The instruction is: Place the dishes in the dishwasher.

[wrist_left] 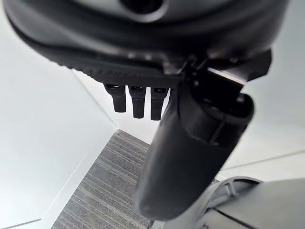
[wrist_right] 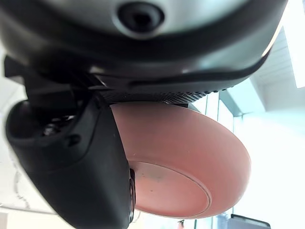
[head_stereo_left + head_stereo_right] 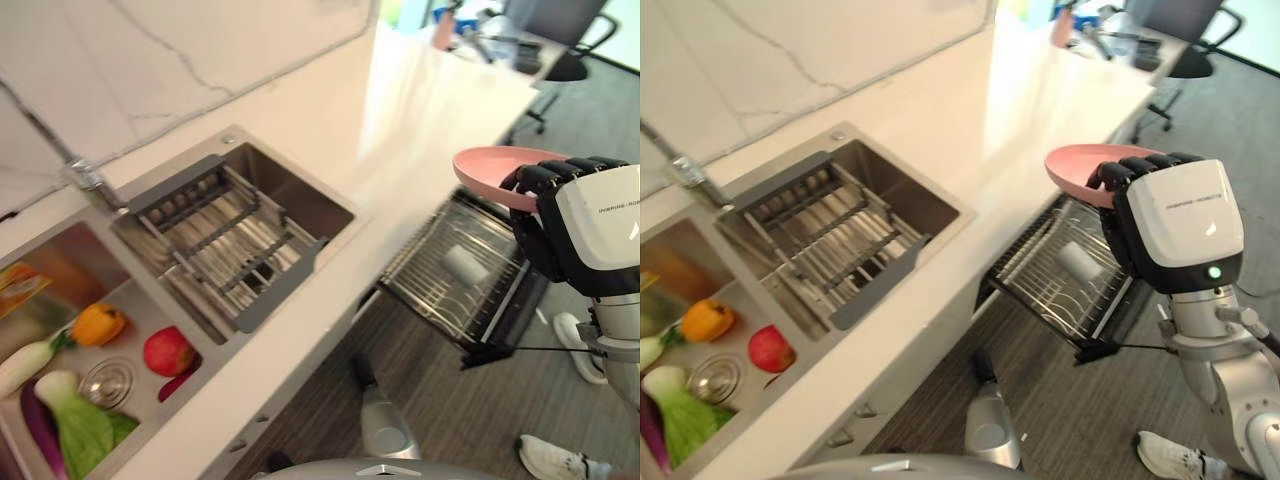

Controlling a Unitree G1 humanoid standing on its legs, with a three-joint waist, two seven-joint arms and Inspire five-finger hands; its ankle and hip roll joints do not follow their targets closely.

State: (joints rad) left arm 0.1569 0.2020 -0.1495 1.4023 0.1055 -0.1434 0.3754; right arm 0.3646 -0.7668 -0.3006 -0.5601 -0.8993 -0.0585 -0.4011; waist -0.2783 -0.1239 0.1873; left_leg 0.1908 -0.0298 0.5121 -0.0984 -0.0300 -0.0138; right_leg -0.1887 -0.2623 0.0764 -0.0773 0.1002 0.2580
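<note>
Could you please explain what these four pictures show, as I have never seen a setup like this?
This is a two-legged humanoid robot with two arms, each ending in a dark hand. Two pictures come from a stereo camera on its head, looking down at a kitchen counter; the other two come from cameras on its wrists, looking along each hand.

The right hand holds a pink plate over the pulled-out dishwasher rack, where a white cup lies. The right wrist view shows the plate's underside up close.

The left hand holds nothing, its fingers straight, above the floor.

The sink holds a wire rack. Beside it a second basin contains an apple, a yellow pepper and greens.
</note>
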